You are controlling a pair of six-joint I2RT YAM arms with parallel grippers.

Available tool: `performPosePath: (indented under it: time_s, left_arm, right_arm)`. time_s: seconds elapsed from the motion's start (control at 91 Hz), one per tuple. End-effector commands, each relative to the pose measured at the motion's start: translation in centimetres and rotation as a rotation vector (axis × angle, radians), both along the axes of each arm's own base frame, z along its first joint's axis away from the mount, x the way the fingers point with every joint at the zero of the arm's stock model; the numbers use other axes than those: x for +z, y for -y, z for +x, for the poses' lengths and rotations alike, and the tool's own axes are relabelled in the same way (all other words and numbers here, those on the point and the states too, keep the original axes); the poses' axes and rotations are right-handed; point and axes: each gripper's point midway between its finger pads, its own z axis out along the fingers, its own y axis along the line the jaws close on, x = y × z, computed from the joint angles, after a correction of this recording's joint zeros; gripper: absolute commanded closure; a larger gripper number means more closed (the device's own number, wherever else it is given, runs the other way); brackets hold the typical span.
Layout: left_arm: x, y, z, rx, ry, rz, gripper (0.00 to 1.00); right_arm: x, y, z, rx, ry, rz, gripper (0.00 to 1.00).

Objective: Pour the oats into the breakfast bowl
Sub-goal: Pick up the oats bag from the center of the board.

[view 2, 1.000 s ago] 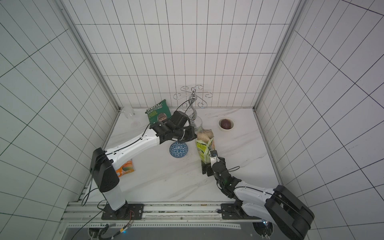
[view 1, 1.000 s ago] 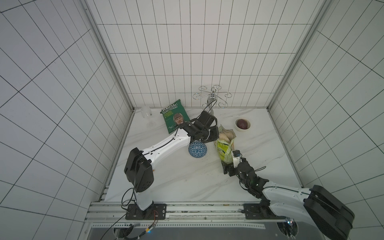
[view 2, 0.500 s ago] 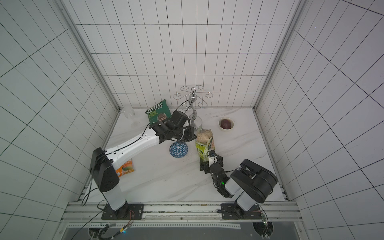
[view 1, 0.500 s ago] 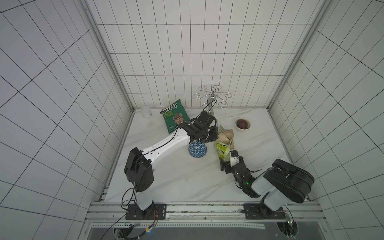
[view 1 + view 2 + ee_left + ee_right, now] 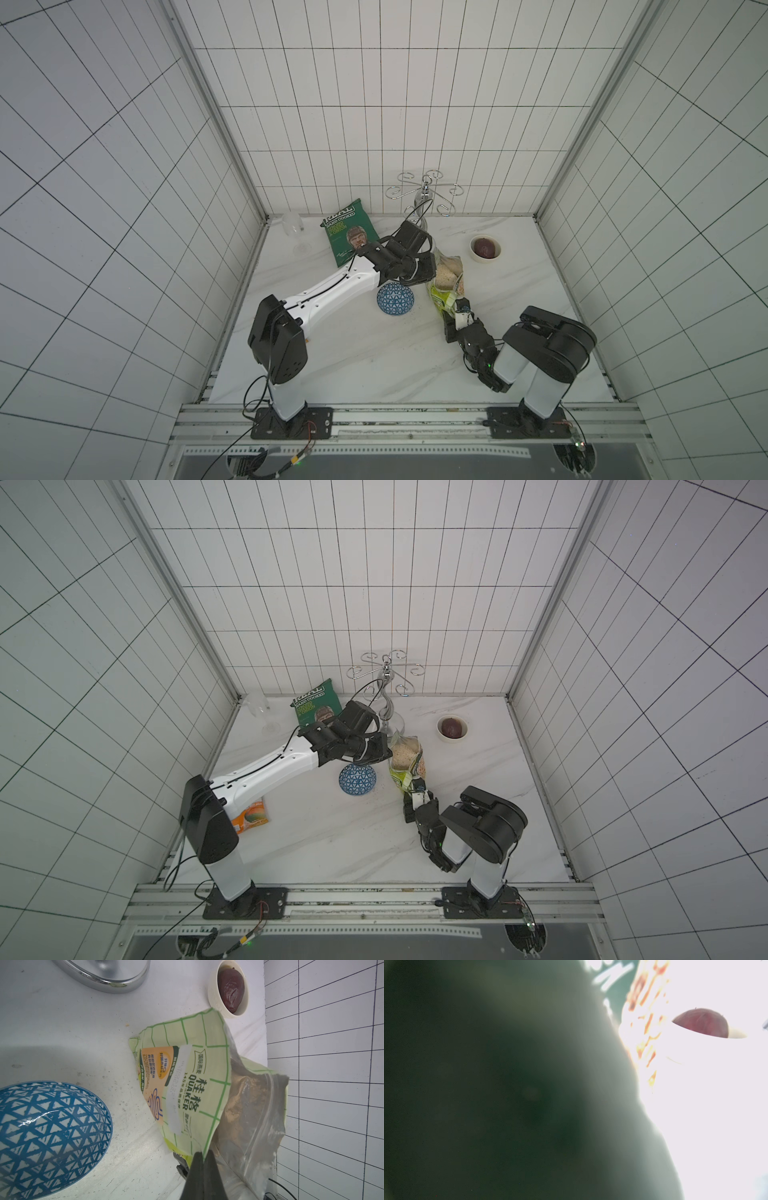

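Pinching the pouch (image 5: 441, 296) by its top edge in our left gripper (image 5: 202, 1155), we have nudged the right gripper (image 5: 454, 312) in at its base. Whether that one grips, we cannot tell. The oats (image 5: 446, 272) stay inside, beside the bowl (image 5: 395, 300).

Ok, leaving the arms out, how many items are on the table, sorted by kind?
Bowls: 2 (blue-and-white bowl, cream bowl)
Bags and packets: 3 (oats pouch, green crisp bag, orange packet)
Glasses: 1 (wine glass)
Stands: 1 (chrome stand)
Fruit: 1 (dark red fruit)
Total: 8
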Motion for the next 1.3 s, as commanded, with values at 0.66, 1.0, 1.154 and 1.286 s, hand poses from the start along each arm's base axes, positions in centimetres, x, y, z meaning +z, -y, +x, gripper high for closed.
performPosePath:
  time_s: [0.66, 1.0, 1.154, 1.286]
  left_arm:
    - [4.1, -4.3, 2.2, 0.042, 0.287, 0.125, 0.38]
    - [0.9, -3.4, 3.3, -0.006, 0.232, 0.119, 0.4]
    - [0.0, -1.9, 2.4, -0.066, 0.209, 0.064, 0.4]
    - [-1.3, -1.9, 2.7, -0.064, 0.194, 0.101, 0.41]
  right_arm:
    - [4.1, 0.2, -1.3, -0.031, -0.078, -0.17, 1.0]
    - [5.7, 0.8, -2.4, 0.021, -0.059, -0.207, 1.0]
    - [6.1, 0.7, -2.4, 0.035, -0.059, -0.231, 1.0]
    - [6.5, 0.4, -2.4, 0.051, -0.06, -0.249, 1.0]
